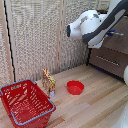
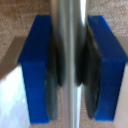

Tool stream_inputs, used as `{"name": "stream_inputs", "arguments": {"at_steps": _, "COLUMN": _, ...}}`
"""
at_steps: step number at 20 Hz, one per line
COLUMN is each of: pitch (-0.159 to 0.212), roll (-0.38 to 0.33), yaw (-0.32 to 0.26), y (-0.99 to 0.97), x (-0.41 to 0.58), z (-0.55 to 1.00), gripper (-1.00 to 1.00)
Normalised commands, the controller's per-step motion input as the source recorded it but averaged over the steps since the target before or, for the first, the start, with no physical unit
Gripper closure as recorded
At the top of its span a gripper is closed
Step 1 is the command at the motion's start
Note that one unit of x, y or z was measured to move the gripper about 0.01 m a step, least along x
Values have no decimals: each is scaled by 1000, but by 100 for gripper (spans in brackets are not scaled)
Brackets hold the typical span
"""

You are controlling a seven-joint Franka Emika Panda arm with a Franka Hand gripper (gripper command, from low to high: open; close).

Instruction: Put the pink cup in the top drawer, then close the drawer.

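The handle [image 2: 70, 65] is smooth brushed metal between matt blue rubbery pads [image 2: 37, 70]. The dresser [image 1: 111, 52] is dark wood, the table [image 1: 95, 107] pale grained wood. The basket [image 1: 25, 102] and bowl [image 1: 75, 87] look like glossy red plastic

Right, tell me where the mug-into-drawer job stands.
Seemingly done: no pink mug shows in either view, so it is probably stowed, though the drawer's inside is hidden. In hand: the end effector is clamped on a silver bar handle of the dresser. Left: pushing the drawer fully shut, if it isn't, and letting go.
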Motion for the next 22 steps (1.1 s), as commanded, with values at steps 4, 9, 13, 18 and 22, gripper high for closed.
{"name": "stream_inputs", "arguments": {"at_steps": 4, "pitch": 1, "roll": -104, "yaw": 16, "y": -665, "x": -110, "z": 453, "gripper": 100}}
{"name": "stream_inputs", "arguments": {"at_steps": 9, "pitch": -59, "roll": -69, "yaw": 7, "y": -841, "x": -170, "z": 163, "gripper": 100}}
{"name": "stream_inputs", "arguments": {"at_steps": 13, "pitch": -58, "roll": 0, "yaw": 0, "y": -1000, "x": -120, "z": 253, "gripper": 100}}
{"name": "stream_inputs", "arguments": {"at_steps": 18, "pitch": -36, "roll": 0, "yaw": 0, "y": -779, "x": -169, "z": 278, "gripper": 100}}
{"name": "stream_inputs", "arguments": {"at_steps": 22, "pitch": -45, "roll": -2, "yaw": 0, "y": -105, "x": -266, "z": 109, "gripper": -100}}
